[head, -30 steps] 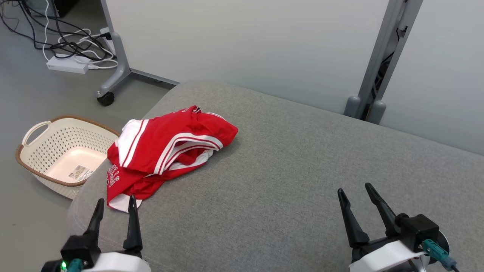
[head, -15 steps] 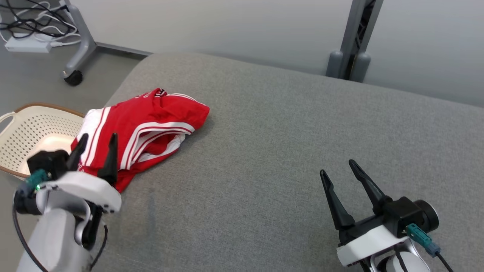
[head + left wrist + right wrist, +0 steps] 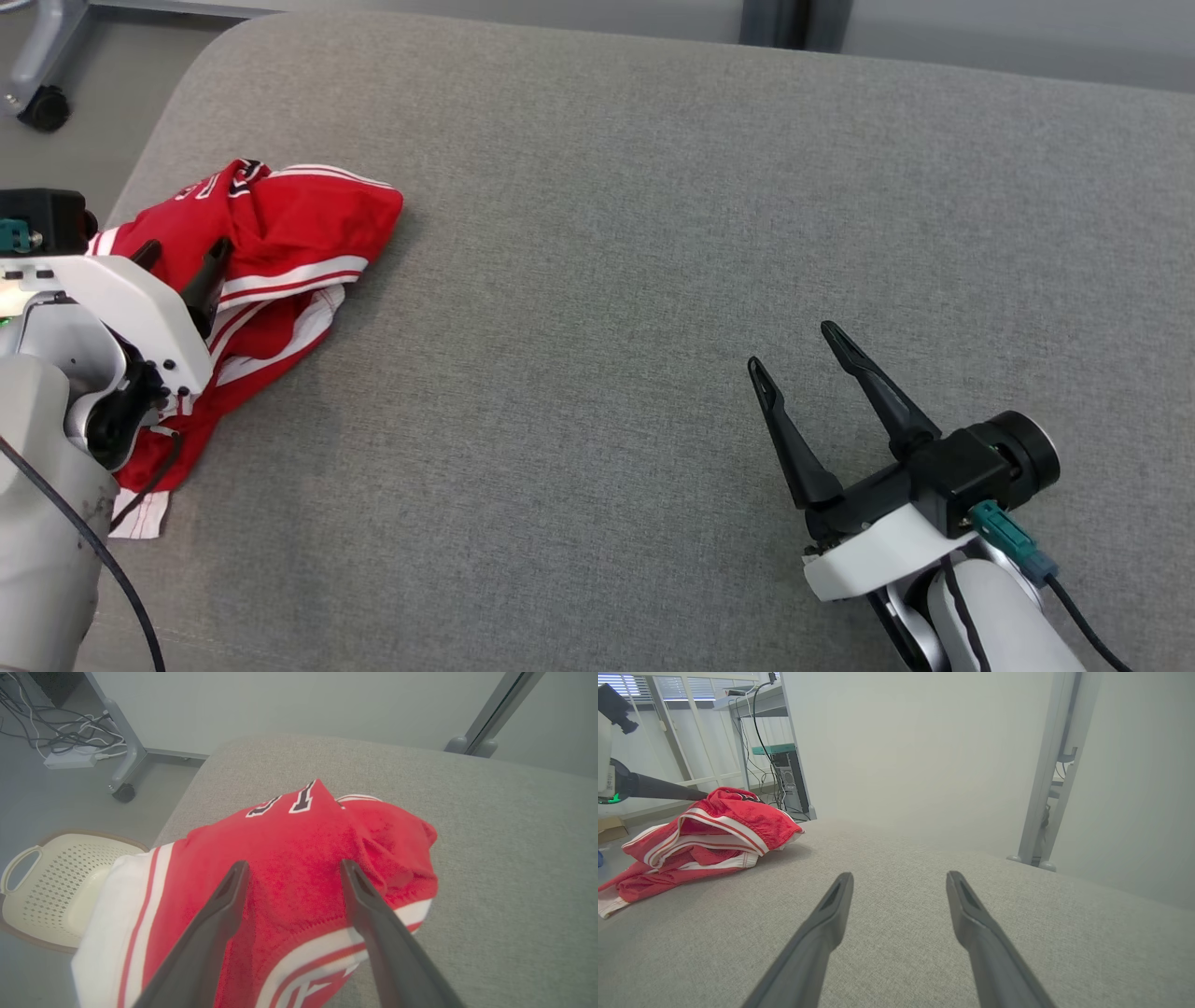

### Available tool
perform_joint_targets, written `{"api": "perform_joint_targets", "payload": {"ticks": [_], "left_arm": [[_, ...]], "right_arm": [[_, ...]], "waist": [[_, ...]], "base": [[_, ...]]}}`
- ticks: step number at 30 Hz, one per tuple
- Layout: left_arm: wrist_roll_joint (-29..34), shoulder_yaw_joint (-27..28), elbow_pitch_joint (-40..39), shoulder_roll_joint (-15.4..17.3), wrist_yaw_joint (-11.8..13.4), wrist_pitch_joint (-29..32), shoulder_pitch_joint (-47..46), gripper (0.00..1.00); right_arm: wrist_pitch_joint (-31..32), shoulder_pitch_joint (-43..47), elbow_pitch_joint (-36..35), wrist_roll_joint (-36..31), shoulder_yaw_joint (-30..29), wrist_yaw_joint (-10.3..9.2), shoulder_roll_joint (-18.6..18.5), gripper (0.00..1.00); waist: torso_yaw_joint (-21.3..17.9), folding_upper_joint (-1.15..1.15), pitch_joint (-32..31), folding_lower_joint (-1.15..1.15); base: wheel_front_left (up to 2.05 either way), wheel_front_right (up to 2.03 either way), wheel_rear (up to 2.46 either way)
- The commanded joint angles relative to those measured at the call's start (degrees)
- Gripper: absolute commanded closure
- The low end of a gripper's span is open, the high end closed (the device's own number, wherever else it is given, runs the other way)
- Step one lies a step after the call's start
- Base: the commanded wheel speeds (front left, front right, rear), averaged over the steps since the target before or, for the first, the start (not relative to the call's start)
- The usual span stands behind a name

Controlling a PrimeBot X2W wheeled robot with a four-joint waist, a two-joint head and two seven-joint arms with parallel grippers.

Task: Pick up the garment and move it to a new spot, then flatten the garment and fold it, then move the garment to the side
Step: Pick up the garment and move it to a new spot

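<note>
Head view: a crumpled red garment (image 3: 299,215) with white stripes lies bunched at the upper left of the frame, near the left edge of a grey cushion (image 3: 607,233), a white hem showing toward the lower left. The robot's left gripper (image 3: 184,250) is poised over the heap, fingers apart and holding nothing; whether the tips touch the cloth cannot be told. The right gripper (image 3: 793,345) waits at the lower right of the frame, well apart from the garment, fingers likewise spread and empty above bare cushion. In the left wrist view the two dark fingers straddle a raised red fold in the middle of the frame, with black-and-white lettering at its peak, and a pale perforated basket (image 3: 46,882) sits on the floor at the lower left, below the cushion's edge. The step in hand appears to be the first pick-up, with nothing of the task yet done. Done well, it likely means sinking the fingers down either side of that thick fold and closing on several layers at once, so the whole bundle rises together rather than one loose layer peeling off. The lift should probably take the hem clear of the cushion, and the carry should head for the wide bare stretch at the centre of the head view, where both arms could spread the cloth.
</note>
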Motion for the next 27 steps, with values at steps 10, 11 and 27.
{"api": "perform_joint_targets", "payload": {"ticks": [10, 11, 27], "left_arm": [[-8.42, -7.13, 5.58, 3.51, -0.02, 7.93, -6.30, 0.00], [-9.01, -7.62, 6.20, 3.61, -0.02, 8.41, -6.60, 0.00], [-13.10, -13.40, 12.74, 3.18, -0.02, 8.76, -9.57, 1.00]], "right_arm": [[-0.01, -2.00, 0.79, -0.94, 1.20, -0.01, -0.71, 0.00], [-0.01, -2.13, 0.78, -0.92, 1.17, -0.01, -0.76, 0.00], [-0.01, -2.08, 1.95, -0.83, 1.56, -0.01, -0.73, 0.00]], "waist": [[-2.24, 0.00, 2.97, 0.00], [-2.29, 0.00, 3.12, 0.00], [-2.68, 0.00, 2.12, 0.00]], "base": [[0.00, 0.00, 0.00], [0.00, 0.00, 0.00], [0.00, 0.00, 0.00]]}}
